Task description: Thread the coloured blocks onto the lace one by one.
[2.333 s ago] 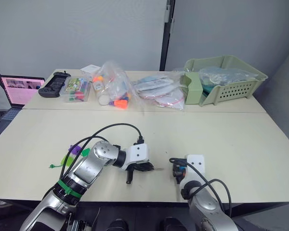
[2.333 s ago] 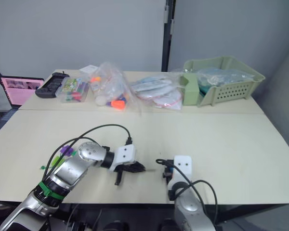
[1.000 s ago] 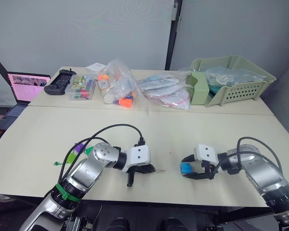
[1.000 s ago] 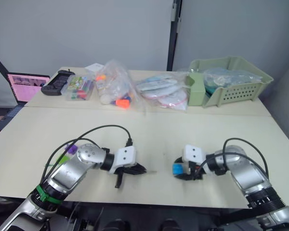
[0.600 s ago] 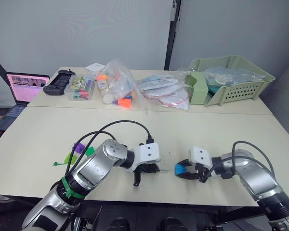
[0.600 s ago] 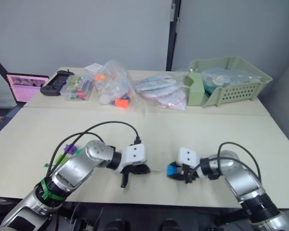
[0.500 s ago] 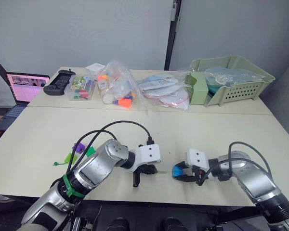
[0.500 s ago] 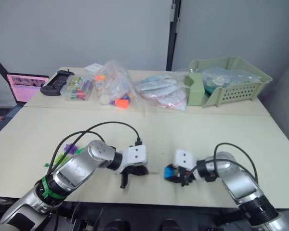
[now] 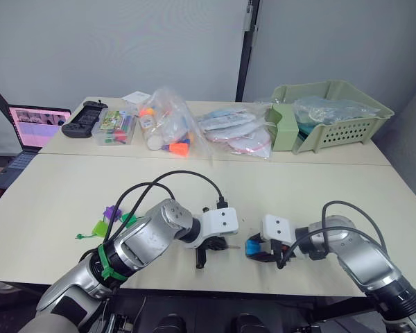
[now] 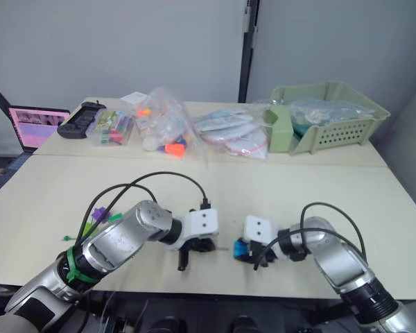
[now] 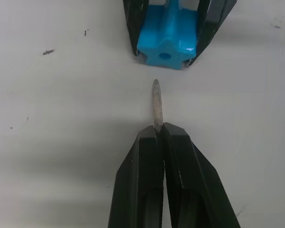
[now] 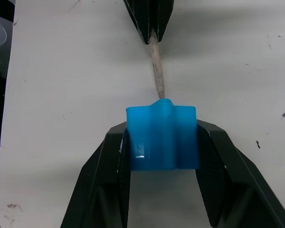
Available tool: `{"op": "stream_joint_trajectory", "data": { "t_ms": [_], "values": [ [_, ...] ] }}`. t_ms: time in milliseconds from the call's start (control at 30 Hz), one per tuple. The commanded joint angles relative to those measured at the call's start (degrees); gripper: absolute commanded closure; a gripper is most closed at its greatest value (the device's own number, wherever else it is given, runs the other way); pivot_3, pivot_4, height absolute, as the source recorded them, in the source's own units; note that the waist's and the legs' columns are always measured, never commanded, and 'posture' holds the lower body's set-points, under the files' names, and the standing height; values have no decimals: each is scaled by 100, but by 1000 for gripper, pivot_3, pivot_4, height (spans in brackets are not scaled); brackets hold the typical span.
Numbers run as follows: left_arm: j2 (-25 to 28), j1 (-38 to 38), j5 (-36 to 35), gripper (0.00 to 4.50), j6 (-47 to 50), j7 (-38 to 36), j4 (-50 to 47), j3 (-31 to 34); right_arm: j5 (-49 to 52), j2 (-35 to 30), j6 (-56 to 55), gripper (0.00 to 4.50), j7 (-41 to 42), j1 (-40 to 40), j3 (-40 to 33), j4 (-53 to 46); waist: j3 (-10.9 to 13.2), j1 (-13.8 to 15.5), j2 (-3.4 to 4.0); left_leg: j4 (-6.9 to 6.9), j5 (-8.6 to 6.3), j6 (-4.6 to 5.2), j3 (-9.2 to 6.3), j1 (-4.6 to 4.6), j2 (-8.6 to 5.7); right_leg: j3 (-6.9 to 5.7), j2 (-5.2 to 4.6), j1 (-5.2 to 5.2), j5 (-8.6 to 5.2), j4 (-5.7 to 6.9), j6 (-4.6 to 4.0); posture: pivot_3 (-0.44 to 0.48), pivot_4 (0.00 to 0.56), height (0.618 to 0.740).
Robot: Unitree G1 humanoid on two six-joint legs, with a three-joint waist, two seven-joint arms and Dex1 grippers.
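The left end effector (image 11: 160,130) is pinched shut on the lace's stiff tan tip (image 11: 156,102), leaving only a short length poking out past the fingertips — a grip that close probably keeps the tip from bending or wandering as it is aimed. Facing it low over the desk (image 9: 194,187), the right end effector (image 12: 161,142) clamps the blue block (image 12: 162,137) by two opposite sides, so the face with the small round hole (image 11: 166,55) stays open toward the tip. In the left wrist view the tip sits just short of that hole and roughly in line with it; in the right wrist view it appears to reach the block's front edge, so whether it has entered I cannot tell. The rest of the green lace (image 9: 83,236) trails off at the left edge of the desk, near a purple block (image 9: 112,211) and green blocks (image 9: 100,227) waiting their turn.
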Motion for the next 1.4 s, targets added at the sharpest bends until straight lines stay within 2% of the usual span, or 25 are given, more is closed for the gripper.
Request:
{"op": "stream_joint_trajectory", "data": {
  "t_ms": [33, 400, 900, 1400],
  "values": [
    [-116, -180, -35, 4500, -30, 90, -95, -7, -40, 62, 92, 3139, 15, -18, 180, -136, 0, -2, 0, 0, 0, 0, 0, 0, 0, 0, 0, 0, 0, 0, 0, 0, 150, 740],
    [-141, -287, -51, 4500, -128, 122, 7, -56, -51, 85, 215, 3139, 79, -21, 226, -256, 0, -1, 0, 0, 0, 0, 0, -1, -1, 1, 0, -1, 1, 1, -1, 0, 150, 740],
    [151, -334, -137, 4500, -54, 96, -202, -14, -119, 24, 167, 3139, 85, 25, 252, -186, 0, 6, 0, 1, 0, 0, 0, 0, -1, 1, 0, 0, 1, 2, -1, 0, 150, 740],
    [68, -414, -289, 4500, -45, 154, -232, 13, -153, 38, 224, 3139, 79, 20, 302, -221, 0, 9, 0, 2, 0, 0, 0, 0, -1, 1, 0, 1, 1, 2, -1, 0, 150, 740]
  ]
}}
